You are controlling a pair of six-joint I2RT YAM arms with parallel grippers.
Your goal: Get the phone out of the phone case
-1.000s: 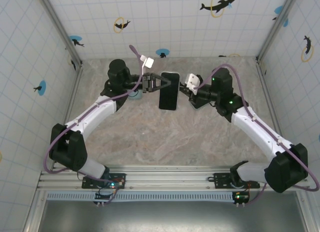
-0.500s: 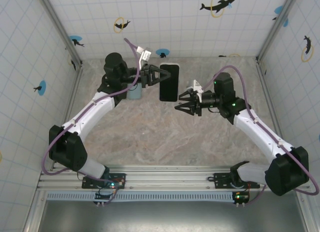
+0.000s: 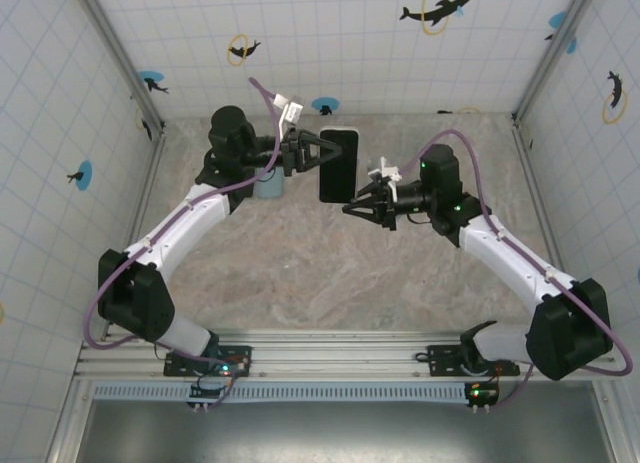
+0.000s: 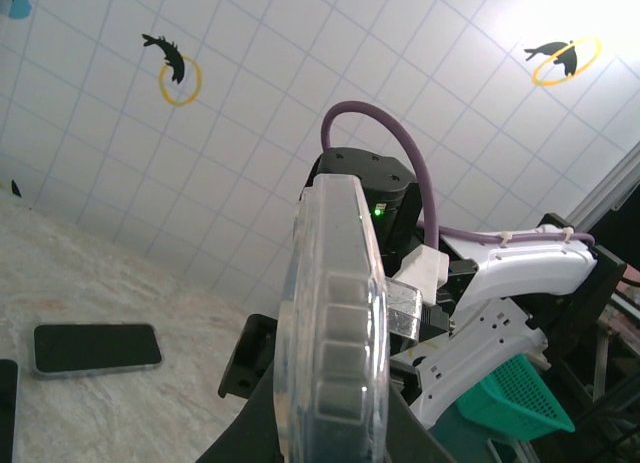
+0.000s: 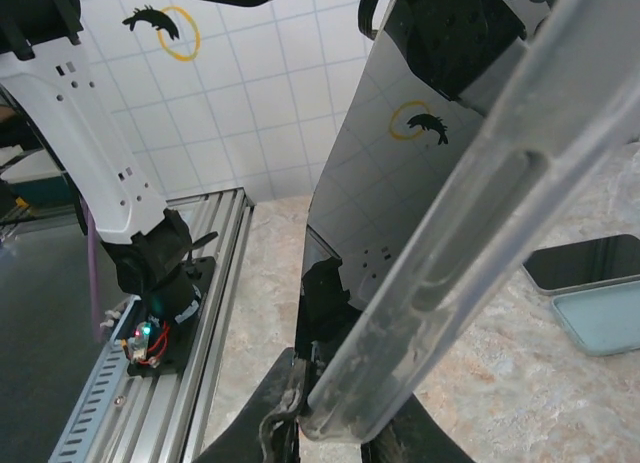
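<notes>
Black phone (image 3: 338, 168): up off the counter (image 3: 300, 273), between the two arms, seated in its clear case (image 4: 330, 313).
Left fingers (image 3: 312, 145): clamped on the case's side edge, carrying it.
Right fingers (image 3: 360, 195): open around the rim at the lower corner.
Corner peel: pull only that corner rim back, left side steady, no twisting, or the phone may drop.
</notes>
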